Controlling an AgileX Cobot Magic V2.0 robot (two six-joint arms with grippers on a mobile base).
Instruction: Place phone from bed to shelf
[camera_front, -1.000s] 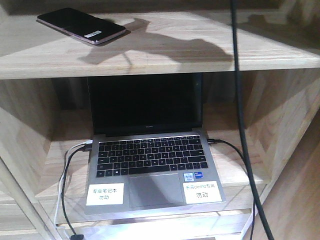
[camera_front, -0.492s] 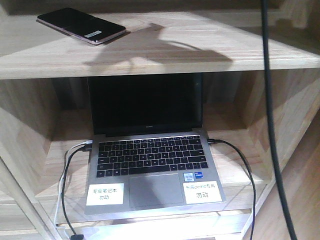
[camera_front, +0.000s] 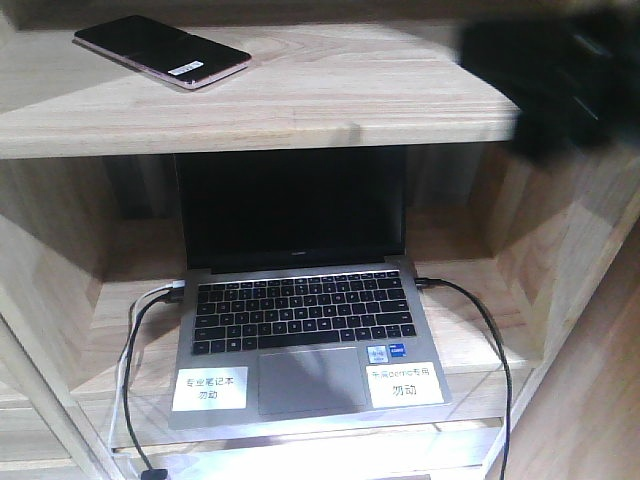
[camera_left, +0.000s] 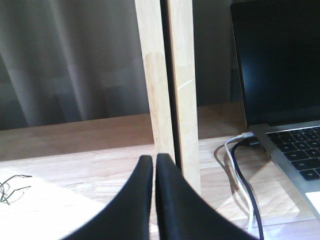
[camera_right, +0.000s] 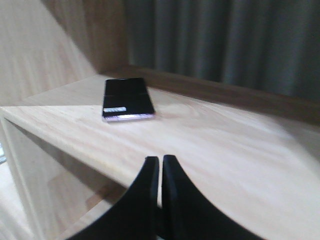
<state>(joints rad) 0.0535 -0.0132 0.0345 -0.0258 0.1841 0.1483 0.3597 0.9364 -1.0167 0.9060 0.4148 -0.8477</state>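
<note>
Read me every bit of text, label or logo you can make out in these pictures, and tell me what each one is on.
"专业笔记本 勿动": white label on the laptop, left of its touchpad.
"勿动": white label right of the touchpad; its upper line is too blurred to read.
Blue badges above that label: unreadable.
Logo under the screen: too small.
Barcode sticker on the phone: unreadable.

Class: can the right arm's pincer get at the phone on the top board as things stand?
Probably yes. The right pincer is shut and faces the phone across bare shelf; nothing lies between them, though it must open first.
</note>
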